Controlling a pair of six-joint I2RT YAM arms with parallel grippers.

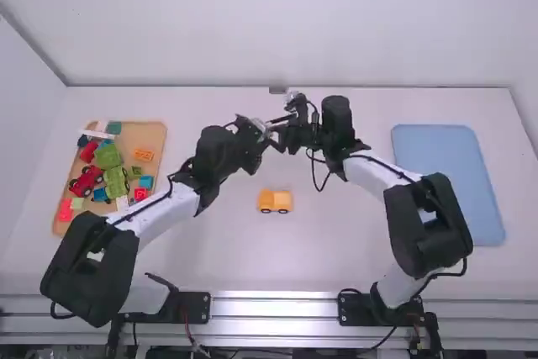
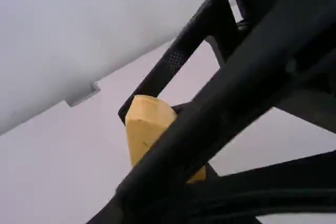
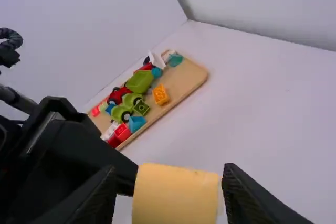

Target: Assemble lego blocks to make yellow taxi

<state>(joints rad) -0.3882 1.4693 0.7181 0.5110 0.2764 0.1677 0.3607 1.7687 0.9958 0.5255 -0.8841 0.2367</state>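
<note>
Block, yellow. You see it in the right wrist view between the two still open black fingers, one at each side, its broad pale face turned toward that camera. In the left wrist view you find the same yellow behind a dark diagonal bar, which crosses in front of it.

The left gripper meets the right one over the middle of the table. Whether it is released, clenched or grasping the block, you cannot tell, nor whether it touches the block.

Beneath the pair and nearer to you in the high view, note the yellow-orange car. It rests upright on the table between the two arms, dark wheels visible along the side facing that camera, well apart from both trays.

At your left, observe the wooden tray, bearing the loose stock: a red car, green pieces, an orange block, a blue block and further red, white and teal parts, some lying against one another. At your right, beyond the right arm, lies the blue tray, flat on the table.
</note>
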